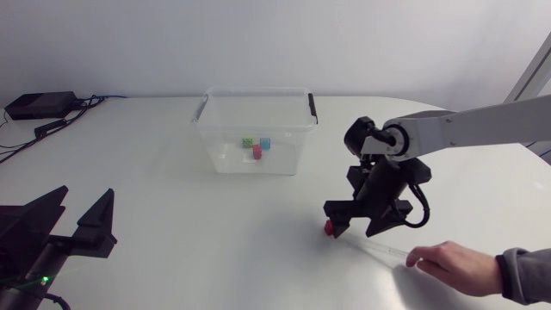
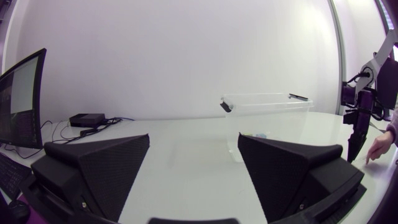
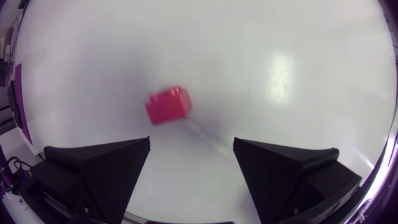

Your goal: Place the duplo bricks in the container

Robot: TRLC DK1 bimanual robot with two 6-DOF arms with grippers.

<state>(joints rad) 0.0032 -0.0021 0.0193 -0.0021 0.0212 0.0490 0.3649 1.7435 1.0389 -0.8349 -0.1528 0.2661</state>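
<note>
A red duplo brick (image 1: 329, 227) lies on the white table, right beside one fingertip of my right gripper (image 1: 357, 226), which hangs open just above the table. In the right wrist view the red brick (image 3: 168, 104) sits ahead of the open gripper (image 3: 191, 163), toward one finger, with nothing between the fingers. A thin clear stick (image 3: 208, 134) touches the brick. The clear container (image 1: 254, 129) stands at the back with a green brick (image 1: 247, 142), a blue brick (image 1: 265, 144) and a pink brick (image 1: 256, 151) inside. My left gripper (image 1: 86, 198) rests open at the near left.
A person's hand (image 1: 452, 263) rests on the table at the near right and holds the clear stick (image 1: 374, 247) toward the red brick. The left wrist view shows the container (image 2: 267, 115) ahead of the left gripper (image 2: 193, 168), and my right arm (image 2: 360, 106) beyond it.
</note>
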